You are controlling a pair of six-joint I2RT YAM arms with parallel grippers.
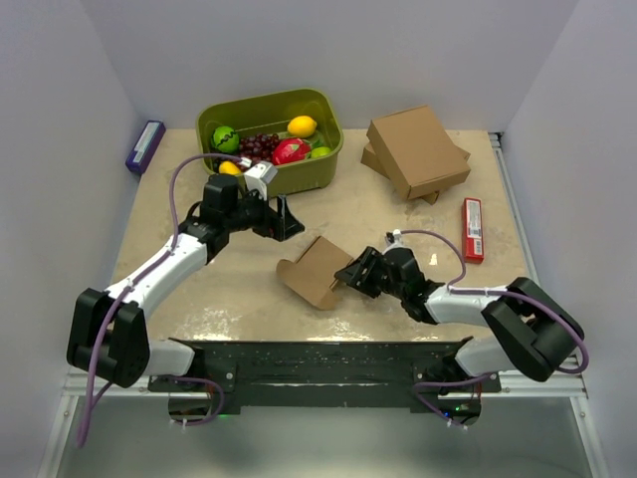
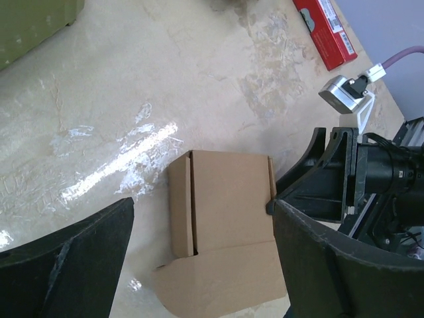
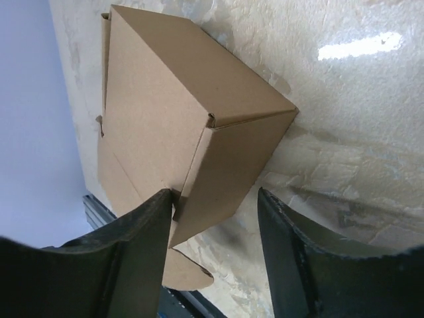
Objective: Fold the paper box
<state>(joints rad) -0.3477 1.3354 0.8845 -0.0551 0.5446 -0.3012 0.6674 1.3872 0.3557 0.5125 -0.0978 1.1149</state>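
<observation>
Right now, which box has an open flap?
The centre box, by the right gripper; its flap sticks out. The stacked boxes back right are closed.

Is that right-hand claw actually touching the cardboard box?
Touching. The right wrist view shows one finger of the right gripper pressed against the paper box.

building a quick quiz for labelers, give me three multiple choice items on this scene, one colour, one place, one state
1. What colour is the bin holding the fruit? A green B blue C white
2. Where is the red packet? A in the bin B on the table, right of the paper box C on the paper box
3. How is the left tool? A shut on the paper box B open, holding nothing C shut on the red packet
Answers: 1 A, its walls are olive green; 2 B, it lies flat near the table's right edge; 3 B, its jaws stand wide apart.
</observation>
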